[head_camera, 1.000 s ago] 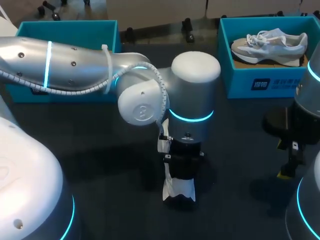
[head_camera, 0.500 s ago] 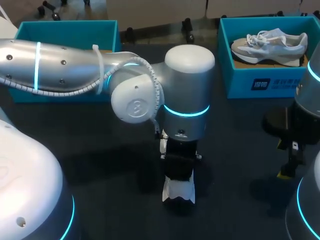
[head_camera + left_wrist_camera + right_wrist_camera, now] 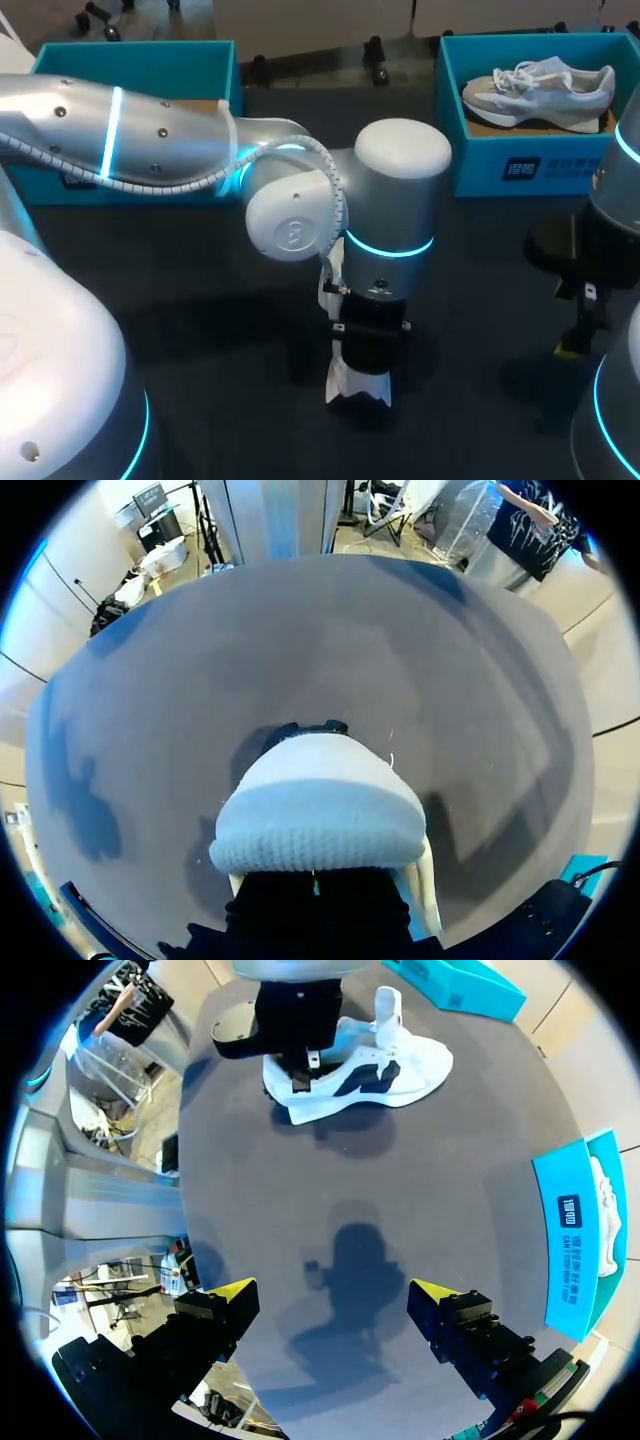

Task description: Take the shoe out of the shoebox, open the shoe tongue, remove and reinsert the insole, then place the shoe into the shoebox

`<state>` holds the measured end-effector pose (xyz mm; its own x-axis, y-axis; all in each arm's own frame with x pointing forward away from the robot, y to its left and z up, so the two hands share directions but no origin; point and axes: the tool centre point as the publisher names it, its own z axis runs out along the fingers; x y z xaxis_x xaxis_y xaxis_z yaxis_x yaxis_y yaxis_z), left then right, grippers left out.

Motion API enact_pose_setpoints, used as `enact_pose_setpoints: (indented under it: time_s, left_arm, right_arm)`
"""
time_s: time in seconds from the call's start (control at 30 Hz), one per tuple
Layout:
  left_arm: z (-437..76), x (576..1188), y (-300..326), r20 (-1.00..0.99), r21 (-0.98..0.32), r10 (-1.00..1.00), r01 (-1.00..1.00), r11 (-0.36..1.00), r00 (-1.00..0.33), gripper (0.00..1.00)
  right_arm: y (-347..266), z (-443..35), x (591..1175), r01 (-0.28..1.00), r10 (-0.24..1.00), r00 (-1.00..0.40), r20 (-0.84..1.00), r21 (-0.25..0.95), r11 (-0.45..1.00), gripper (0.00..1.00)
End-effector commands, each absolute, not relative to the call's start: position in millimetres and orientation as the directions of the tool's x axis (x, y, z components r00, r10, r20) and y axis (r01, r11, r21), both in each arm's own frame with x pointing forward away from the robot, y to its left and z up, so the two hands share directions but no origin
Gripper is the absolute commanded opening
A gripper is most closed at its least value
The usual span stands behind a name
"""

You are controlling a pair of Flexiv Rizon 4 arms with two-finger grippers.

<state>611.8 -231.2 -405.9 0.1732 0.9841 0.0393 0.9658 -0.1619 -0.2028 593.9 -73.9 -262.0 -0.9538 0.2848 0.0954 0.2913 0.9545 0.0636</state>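
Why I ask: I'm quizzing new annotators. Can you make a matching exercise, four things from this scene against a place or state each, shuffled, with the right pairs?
Things:
1. white shoe
2. grey shoe
3. right gripper
4. left shoebox

Places or states:
A. fingers open, above bare table
B. at the table's far left, partly hidden by the left arm
C. inside the right shoebox
D. on the table, under the left arm's wrist

Pairs: 1-D; 2-C; 3-A; 4-B.
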Motion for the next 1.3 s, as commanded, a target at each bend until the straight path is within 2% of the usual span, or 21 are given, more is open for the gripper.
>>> enact_pose_setpoints:
  time_s: [0.03, 0.37, 0.57, 0.93, 1.3]
  left_arm:
    - [-398.5, 620.2, -226.2, 0.021, -0.181, 0.986, 0.971, -0.157, 0.163, 0.00]
    - [-375.0, 636.3, -224.2, -0.020, -0.133, 0.989, 0.980, -0.145, 0.143, 0.00]
    - [-393.8, 645.7, -234.5, -0.022, -0.081, 0.992, 0.989, -0.127, 0.126, 0.00]
    - [-418.8, 657.4, -240.5, 0.026, -0.085, 0.995, 0.992, -0.096, 0.098, 0.00]
    - [-378.0, 656.7, -227.7, -0.010, -0.039, 0.996, 0.995, -0.092, 0.091, 0.00]
  right_arm:
    - [-74.1, -263.0, 593.3, 0.291, 0.284, -0.954, 0.094, 0.064, 0.955, 1.00]
    - [-74.1, -263.0, 593.3, 0.291, 0.284, -0.954, 0.094, 0.064, 0.955, 1.00]
    - [-74.1, -263.0, 593.3, 0.291, 0.284, -0.954, 0.094, 0.064, 0.955, 1.00]
    - [-74.1, -263.0, 593.3, 0.291, 0.284, -0.954, 0.094, 0.064, 0.955, 1.00]
    - [-74.1, -263.0, 593.3, 0.291, 0.284, -0.954, 0.094, 0.064, 0.955, 1.00]
